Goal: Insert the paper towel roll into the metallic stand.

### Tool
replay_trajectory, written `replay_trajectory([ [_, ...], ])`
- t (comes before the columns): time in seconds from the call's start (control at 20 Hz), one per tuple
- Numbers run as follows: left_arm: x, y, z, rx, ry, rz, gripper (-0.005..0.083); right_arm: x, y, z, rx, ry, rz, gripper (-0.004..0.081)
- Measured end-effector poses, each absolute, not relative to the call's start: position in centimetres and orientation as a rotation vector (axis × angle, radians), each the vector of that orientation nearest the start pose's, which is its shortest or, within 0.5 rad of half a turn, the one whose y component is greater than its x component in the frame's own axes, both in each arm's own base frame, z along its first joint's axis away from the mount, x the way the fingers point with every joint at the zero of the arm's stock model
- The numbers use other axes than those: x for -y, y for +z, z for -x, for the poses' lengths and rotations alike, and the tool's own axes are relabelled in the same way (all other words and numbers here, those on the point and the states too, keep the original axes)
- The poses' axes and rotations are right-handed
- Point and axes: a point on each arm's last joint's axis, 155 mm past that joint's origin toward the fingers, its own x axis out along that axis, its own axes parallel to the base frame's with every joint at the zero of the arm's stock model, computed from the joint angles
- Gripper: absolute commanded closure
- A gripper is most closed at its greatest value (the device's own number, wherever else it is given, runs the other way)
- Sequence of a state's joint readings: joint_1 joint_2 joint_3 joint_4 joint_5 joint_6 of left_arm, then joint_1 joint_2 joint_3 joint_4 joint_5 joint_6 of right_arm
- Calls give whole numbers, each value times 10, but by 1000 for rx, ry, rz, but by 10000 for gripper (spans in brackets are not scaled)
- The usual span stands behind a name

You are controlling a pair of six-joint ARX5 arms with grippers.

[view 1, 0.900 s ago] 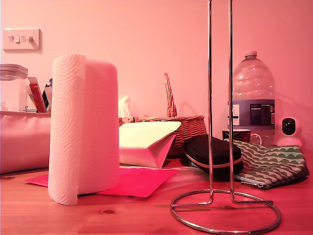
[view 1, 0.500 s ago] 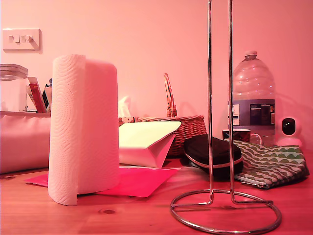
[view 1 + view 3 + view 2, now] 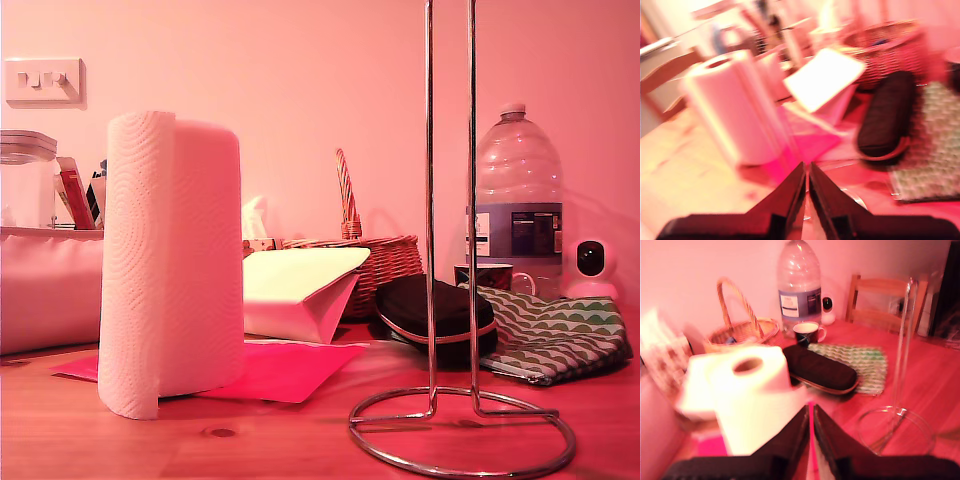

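Nothing is shifting in the exterior view across the last second; the wrist views are blurring, so I judge the arms are only starting their approach. My first end effector (image 3: 810, 422) is sitting pressed closed and empty, with the paper towel roll (image 3: 756, 395) just ahead, upright on the tabletop (image 3: 935, 375). The metallic stand (image 3: 901, 390) is standing farther off, apart from it. My second end effector (image 3: 806, 182) is likewise closed, gripping nothing. The water bottle (image 3: 799, 287) label is showing beyond, unreadable.
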State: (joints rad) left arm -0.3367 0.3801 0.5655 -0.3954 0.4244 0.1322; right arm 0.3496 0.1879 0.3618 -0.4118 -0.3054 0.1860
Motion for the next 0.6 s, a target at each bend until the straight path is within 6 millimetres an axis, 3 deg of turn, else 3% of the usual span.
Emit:
replay_trajectory([
  [0.2,162,267,-200,-198,-864,-372,667,-138,183,-196,-371,651,-165,781],
  [0.45,176,264,-224,-429,-943,-502,222,-142,170,-199,-436,653,-158,780],
  [0.5,178,264,-232,-479,-934,-515,164,-142,167,-200,-446,651,-157,780],
  [0.6,182,259,-242,-568,-920,-541,130,-143,163,-201,-467,649,-156,780],
])
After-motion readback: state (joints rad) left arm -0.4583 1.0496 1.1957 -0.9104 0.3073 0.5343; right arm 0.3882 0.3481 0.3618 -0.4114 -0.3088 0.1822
